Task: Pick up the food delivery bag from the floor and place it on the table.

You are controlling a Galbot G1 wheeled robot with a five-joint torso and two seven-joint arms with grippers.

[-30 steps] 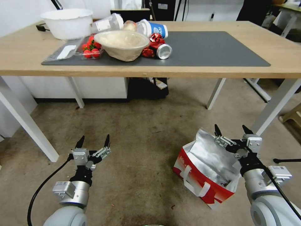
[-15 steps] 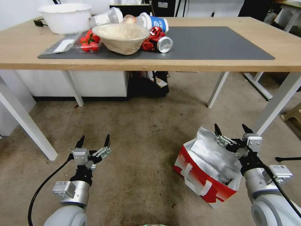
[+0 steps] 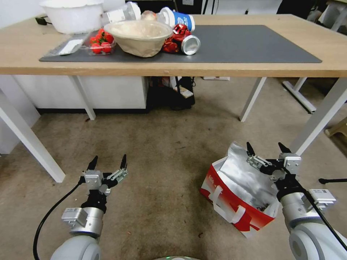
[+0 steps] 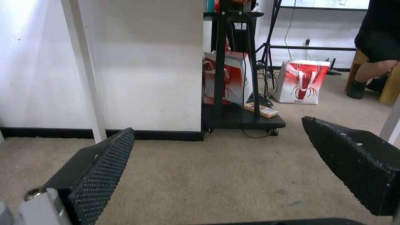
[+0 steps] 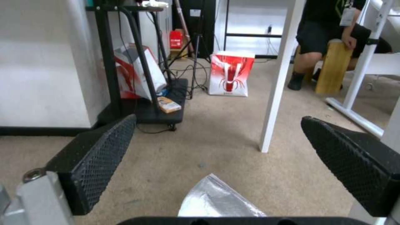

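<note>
The bag (image 3: 236, 196) stands on the floor (image 3: 162, 151), in front of the table (image 3: 231, 68) and just short of its front right leg. Its mouth gapes, showing the foil lining; one foil flap stands up at the far side, and a white loop handle hangs over the red near side.

The right gripper (image 3: 268, 148) hovers over the bag's open mouth near the far right edge, fingers spread wide and gripping nothing. In the right wrist view, the foil flap's tip (image 5: 218, 200) rises between the two black pads (image 5: 100, 159), touching neither.

The left gripper (image 3: 107, 162) hangs above bare floor, well to the left of the bag, its fingers also spread apart with nothing between them.

On the table, a grey mat (image 3: 249, 43) covers the middle. Clutter sits at the mat's left end: a paper bowl (image 3: 139, 36), tomatoes (image 3: 101, 41), a can (image 3: 189, 45) on its side, a blue cup (image 3: 179, 20) and a white tub (image 3: 72, 14). The mat's right half is bare.
</note>
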